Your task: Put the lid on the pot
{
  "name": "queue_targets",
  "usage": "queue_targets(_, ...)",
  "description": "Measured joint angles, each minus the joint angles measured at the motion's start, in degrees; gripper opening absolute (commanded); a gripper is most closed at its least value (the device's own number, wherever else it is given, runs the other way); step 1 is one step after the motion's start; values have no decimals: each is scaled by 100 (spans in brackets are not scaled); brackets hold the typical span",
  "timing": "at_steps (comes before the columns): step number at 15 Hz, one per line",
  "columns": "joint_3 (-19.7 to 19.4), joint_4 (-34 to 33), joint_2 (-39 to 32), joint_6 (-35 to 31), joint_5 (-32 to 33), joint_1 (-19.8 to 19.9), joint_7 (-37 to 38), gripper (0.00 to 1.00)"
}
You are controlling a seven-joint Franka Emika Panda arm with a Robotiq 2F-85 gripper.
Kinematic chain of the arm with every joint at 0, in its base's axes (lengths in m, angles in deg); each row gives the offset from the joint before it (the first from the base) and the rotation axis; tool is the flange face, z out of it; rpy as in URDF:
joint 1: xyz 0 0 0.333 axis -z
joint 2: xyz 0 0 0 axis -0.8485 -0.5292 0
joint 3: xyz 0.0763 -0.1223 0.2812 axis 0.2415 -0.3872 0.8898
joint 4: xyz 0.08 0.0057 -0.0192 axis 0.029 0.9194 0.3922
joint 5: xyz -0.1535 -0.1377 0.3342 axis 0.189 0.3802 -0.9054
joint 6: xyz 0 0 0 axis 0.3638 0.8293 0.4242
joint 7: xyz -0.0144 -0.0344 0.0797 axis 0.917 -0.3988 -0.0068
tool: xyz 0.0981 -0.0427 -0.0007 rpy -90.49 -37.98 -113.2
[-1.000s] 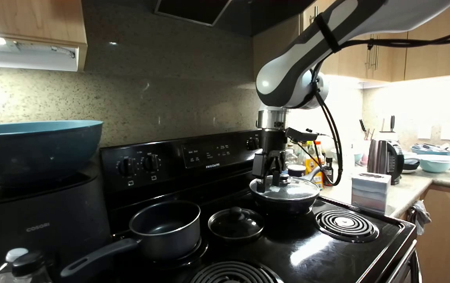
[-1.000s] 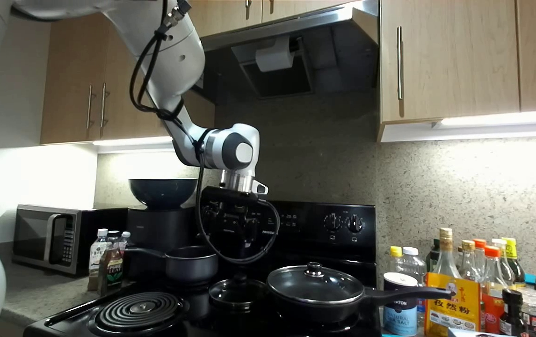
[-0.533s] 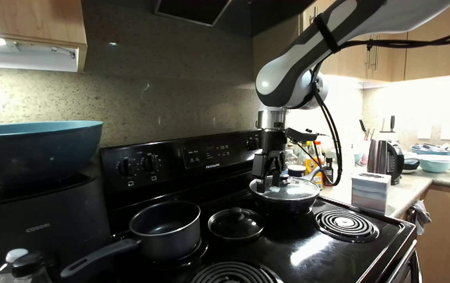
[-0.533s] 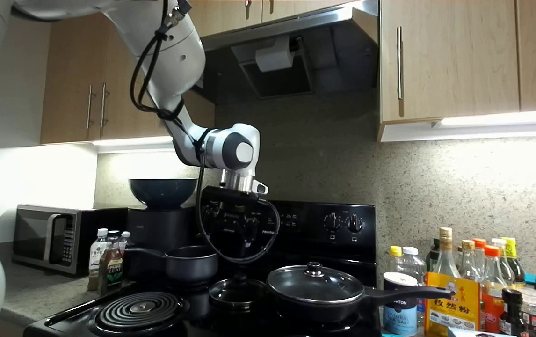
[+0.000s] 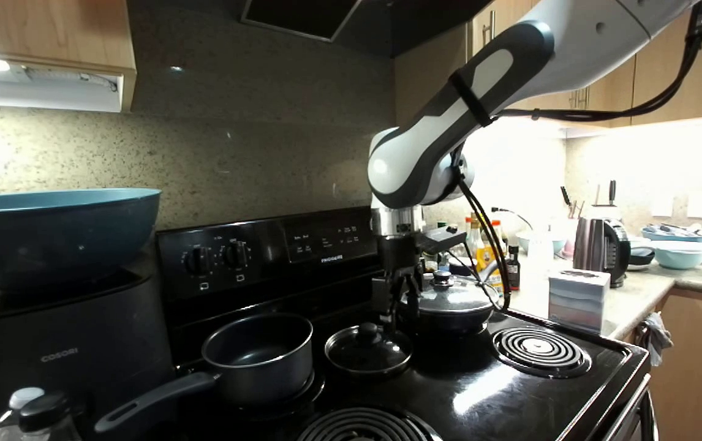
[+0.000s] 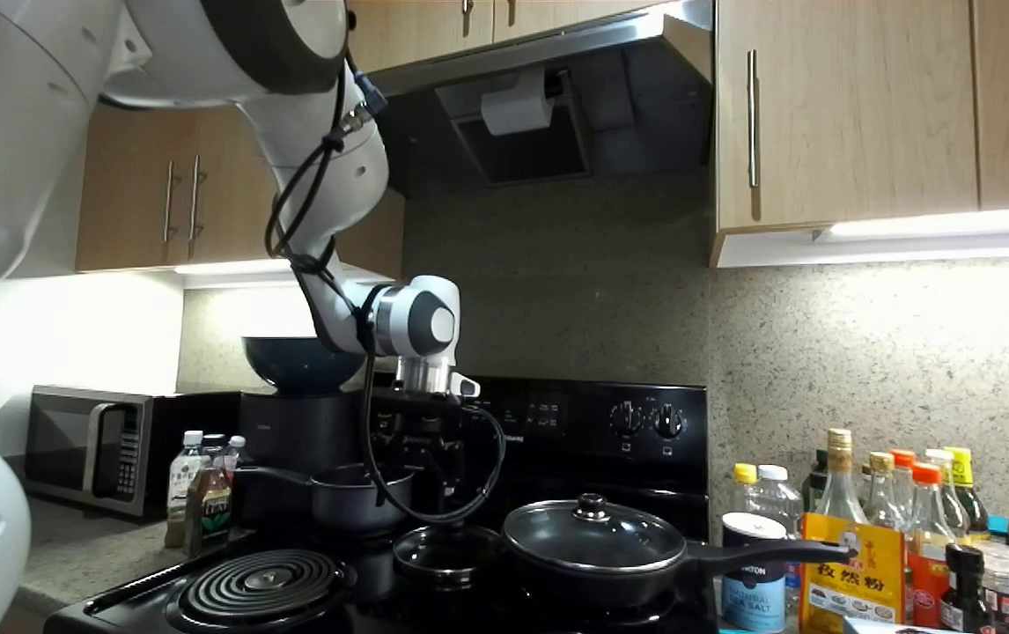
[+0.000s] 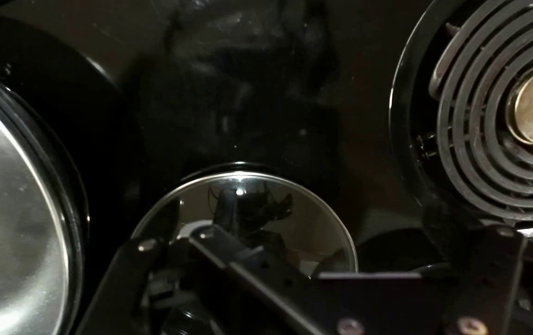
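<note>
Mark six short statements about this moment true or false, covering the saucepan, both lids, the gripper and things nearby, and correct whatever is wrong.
1. The saucepan is covered by the small lid. False: the saucepan is open, and that lid lies on the stovetop.
2. The saucepan's handle points away from the wide pan. True.
3. The gripper is over the saucepan. False: in the wrist view it partly hides the small lid instead.
4. The wide pan has no lid on. False: a glass lid sits on it.
5. A teal bowl sits on top of the COSORI appliance. True.
6. In the wrist view, a coil burner shows at the upper right. True.
</note>
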Motion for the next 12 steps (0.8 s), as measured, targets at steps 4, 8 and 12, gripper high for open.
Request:
queue_targets(4, 32, -187, -246, -4, 46, -38, 9, 100)
queue_targets(8, 30, -193, -246, -24, 46, -33, 9, 100)
queue_targets(12, 33, -354, -448, -368, 60, -56, 28, 100)
